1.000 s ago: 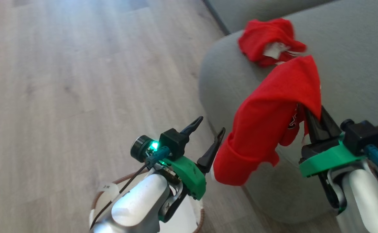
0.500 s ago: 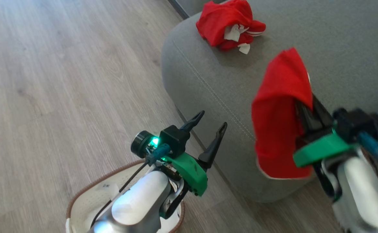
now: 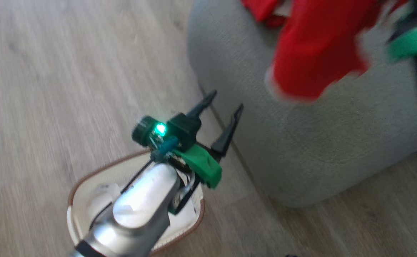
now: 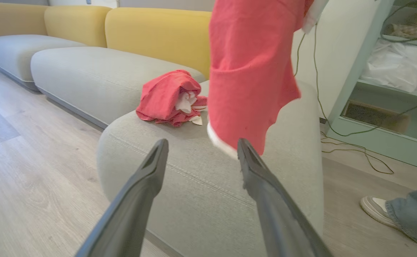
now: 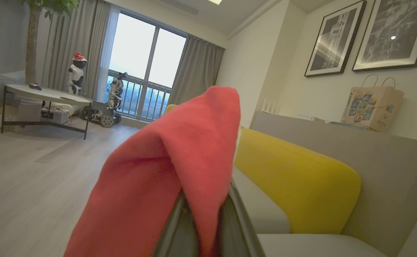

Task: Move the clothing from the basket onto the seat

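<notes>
Clothing pinched in right hand, draped over fingertips, hiding them; left hand spread.

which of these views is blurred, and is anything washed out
Head view: motion blur smears everything, worst on the hanging garment at the upper right; the left gripper is readable. Left wrist view: sharp, the crumpled garment and seat seam crisp, reds pinkish. Right wrist view: the hanging garment soft near the lens, the window blown out.

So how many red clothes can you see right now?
2. A crumpled garment lies on the seat; a hanging garment is held by the right gripper above it. The left arm covers part of the basket, so more may hide there.
</notes>
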